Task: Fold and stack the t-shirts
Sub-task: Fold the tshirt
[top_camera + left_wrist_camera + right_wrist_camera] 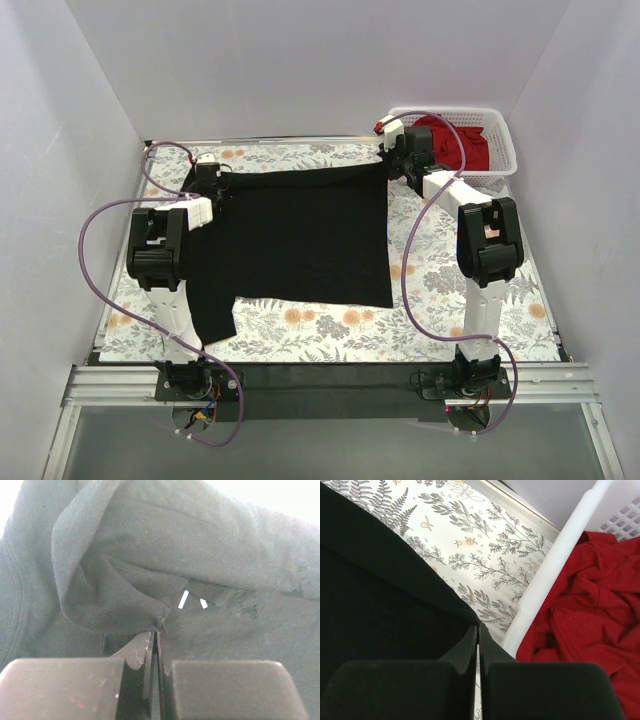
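The black t-shirt [300, 235] lies spread on the floral table, one sleeve trailing toward the near left. My left gripper [210, 175] is at its far left corner, shut on a pinch of bunched black cloth [200, 540]; the fingertips [156, 632] hold the fold between them. My right gripper [392, 160] is at the far right corner, jaws closed with the corner of the black t-shirt [380, 590] at the tips [478, 627]. The red t-shirt [465, 140] lies crumpled in the basket and also shows in the right wrist view [590, 620].
The white lattice basket [450, 112] stands at the far right corner, its rim [555, 565] just right of my right gripper. The floral table cover [450, 290] shows around the shirt. White walls close in the sides and back.
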`<state>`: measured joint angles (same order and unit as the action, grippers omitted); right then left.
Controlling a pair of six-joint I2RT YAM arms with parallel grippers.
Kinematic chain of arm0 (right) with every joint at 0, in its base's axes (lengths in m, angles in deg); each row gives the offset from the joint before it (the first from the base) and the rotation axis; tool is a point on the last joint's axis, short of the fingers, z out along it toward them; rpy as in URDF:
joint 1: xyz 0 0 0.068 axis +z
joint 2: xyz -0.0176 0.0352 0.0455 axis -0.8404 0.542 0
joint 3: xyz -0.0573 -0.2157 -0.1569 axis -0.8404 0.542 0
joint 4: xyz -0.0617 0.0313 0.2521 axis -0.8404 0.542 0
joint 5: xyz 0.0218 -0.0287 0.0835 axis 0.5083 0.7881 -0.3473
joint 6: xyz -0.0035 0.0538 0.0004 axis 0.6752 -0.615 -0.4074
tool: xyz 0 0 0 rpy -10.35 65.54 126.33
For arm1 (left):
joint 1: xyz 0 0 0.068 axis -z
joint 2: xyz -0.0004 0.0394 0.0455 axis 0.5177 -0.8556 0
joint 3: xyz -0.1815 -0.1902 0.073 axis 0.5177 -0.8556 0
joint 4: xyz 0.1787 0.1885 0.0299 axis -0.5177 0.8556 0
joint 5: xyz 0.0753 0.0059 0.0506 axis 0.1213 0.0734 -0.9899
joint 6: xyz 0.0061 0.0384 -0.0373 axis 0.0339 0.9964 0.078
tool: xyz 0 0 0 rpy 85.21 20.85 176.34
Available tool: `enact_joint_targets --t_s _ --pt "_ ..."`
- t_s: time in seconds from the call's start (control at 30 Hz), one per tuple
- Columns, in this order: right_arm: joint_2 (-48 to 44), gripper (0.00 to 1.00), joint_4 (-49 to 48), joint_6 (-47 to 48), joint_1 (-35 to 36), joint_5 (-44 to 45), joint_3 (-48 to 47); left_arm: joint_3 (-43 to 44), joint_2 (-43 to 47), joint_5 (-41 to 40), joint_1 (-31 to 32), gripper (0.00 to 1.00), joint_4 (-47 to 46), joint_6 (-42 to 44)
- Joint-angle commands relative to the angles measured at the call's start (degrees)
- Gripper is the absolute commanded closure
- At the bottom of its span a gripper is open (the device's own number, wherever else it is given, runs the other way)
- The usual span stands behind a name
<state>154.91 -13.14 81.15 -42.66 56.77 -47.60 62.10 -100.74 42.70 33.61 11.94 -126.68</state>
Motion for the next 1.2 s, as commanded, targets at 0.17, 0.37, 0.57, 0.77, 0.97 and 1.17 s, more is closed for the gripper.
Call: enact_joint_targets --t_s 0.17,0.37,0.57,0.77,0.97,1.17 --pt "-3.14 0.99 -2.52 0.37 -0.64 0.19 -0.46 8.06 8.50 1.78 -0.06 1.00 9.73 -1.33" --pt "-4.98 0.99 -2.52 0.72 -0.90 0.45 0.41 17.20 11.93 9.94 -4.35 1.00 26.43 -8.53" --pt "-7.27 0.99 -2.43 1.07 -0.90 0.54 2.96 16.96 14.66 23.65 -12.17 1.00 34.00 -17.50" --pt "-9.90 0.99 -2.43 0.02 -1.08 0.54 6.30 13.97 17.21 33.49 -15.62 1.00 34.80 -21.28" --pt "-11.84 0.99 -2.17 -0.33 -0.99 0.72 9.29 11.25 19.14 39.31 -17.55 1.00 36.20 -23.12" --pt "-13.16 0.99 -1.90 -0.77 -1.08 0.90 11.58 10.19 24.06 40.63 -18.43 1.00 36.47 -24.36"
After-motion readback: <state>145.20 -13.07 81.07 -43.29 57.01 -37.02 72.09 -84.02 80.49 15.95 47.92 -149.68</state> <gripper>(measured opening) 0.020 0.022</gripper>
